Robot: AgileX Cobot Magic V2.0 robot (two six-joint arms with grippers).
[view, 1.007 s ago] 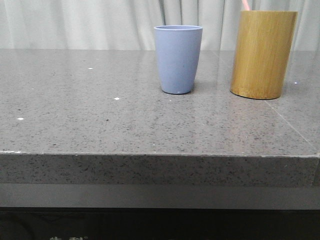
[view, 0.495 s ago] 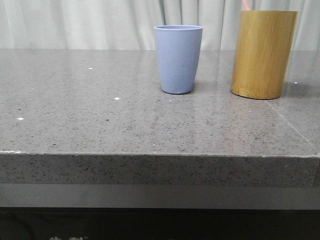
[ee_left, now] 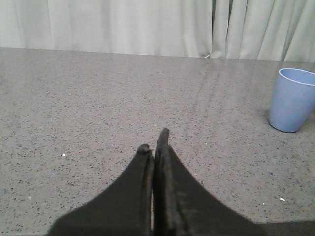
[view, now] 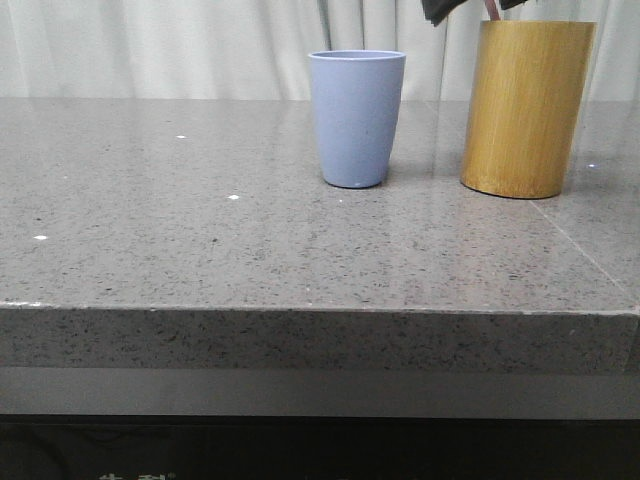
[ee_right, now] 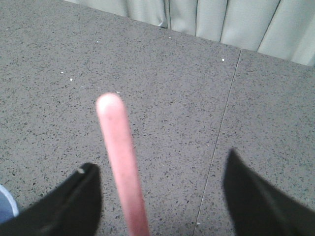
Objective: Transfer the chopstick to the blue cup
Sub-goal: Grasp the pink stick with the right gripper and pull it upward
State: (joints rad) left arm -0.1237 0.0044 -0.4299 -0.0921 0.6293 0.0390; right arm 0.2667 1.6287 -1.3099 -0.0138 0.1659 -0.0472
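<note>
The blue cup (view: 357,118) stands upright mid-table; it also shows in the left wrist view (ee_left: 292,100). A pale pink chopstick (view: 491,10) sticks up out of the tall tan bamboo cylinder (view: 525,107) to the cup's right. My right gripper (view: 470,8) hangs just above the cylinder's rim at the top edge of the front view. In the right wrist view it (ee_right: 160,174) is open, with the chopstick's upper end (ee_right: 120,157) between its fingers, nearer one finger and touching neither. My left gripper (ee_left: 153,142) is shut and empty, short of the table's front edge, well to the left of the cup.
The grey speckled stone table (view: 200,230) has its front edge close to the camera. A seam (ee_right: 216,142) runs across the tabletop. Pale curtains (view: 150,45) hang behind the table.
My right gripper has come down into the front view above the bamboo cylinder; it was out of view before. The cups and chopstick have not moved.
</note>
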